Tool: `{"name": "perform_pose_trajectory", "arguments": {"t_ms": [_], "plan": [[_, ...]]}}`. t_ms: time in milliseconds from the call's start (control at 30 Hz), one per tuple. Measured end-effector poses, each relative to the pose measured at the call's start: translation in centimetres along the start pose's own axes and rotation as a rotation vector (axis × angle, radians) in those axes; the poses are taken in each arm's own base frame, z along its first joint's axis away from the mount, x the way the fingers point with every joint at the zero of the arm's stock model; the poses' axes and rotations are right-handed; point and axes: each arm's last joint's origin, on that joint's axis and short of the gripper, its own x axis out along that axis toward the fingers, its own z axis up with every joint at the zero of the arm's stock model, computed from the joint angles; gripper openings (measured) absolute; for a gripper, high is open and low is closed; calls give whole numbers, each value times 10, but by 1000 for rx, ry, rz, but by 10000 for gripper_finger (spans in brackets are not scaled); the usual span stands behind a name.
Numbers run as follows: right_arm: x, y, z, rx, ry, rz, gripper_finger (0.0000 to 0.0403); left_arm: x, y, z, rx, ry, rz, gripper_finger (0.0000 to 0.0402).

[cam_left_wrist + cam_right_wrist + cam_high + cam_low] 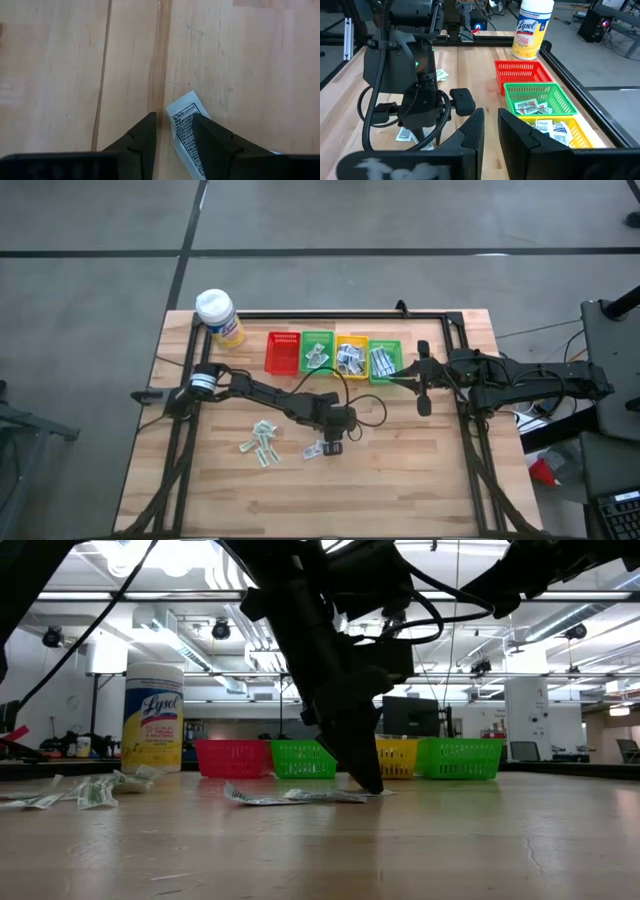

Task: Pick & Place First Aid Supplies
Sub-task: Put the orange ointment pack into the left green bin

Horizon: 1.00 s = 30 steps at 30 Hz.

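My left gripper (332, 442) points down at the table's middle, open, its fingertips (172, 117) at a white printed packet (184, 122) lying flat on the wood, with another packet beside it (318, 450). In the low view the fingertips (372, 785) reach the tabletop at these packets (290, 797). A loose cluster of several more packets (260, 442) lies flat to the left. My right gripper (400, 380) hovers near the right-hand green basket (385, 360), pointing toward the table's left, open by a narrow gap (490, 112) and holding nothing. My left gripper comes from above, pointing down, with one finger (210, 140) over the packet's edge (192, 117) and the other beside it on bare wood. The packet lies flat on the table. Whether a finger touches it, I cannot tell.
Along the far side stand a red basket (283, 352), a green one (317, 352) and a yellow one (350, 355), beside the right-hand green one; three hold packets. A yellow wipes bottle (220, 318) stands at the far left corner. A black frame edges the table.
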Motion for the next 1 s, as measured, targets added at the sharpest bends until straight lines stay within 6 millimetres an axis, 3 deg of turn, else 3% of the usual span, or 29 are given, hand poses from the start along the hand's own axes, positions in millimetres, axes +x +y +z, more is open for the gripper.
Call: {"name": "perform_pose_trajectory", "arguments": {"t_ms": [300, 767, 1000], "plan": [[0, 0, 0, 0, 0, 0, 52, 4, 1, -2, -19, 21, -16, 115], [0, 0, 0, 0, 0, 0, 52, 5, 4, -3, -51, 26, -13, 11], [0, 0, 0, -2, 0, 0, 52, 5, 5, -2, -55, 22, -3, 2]]}}
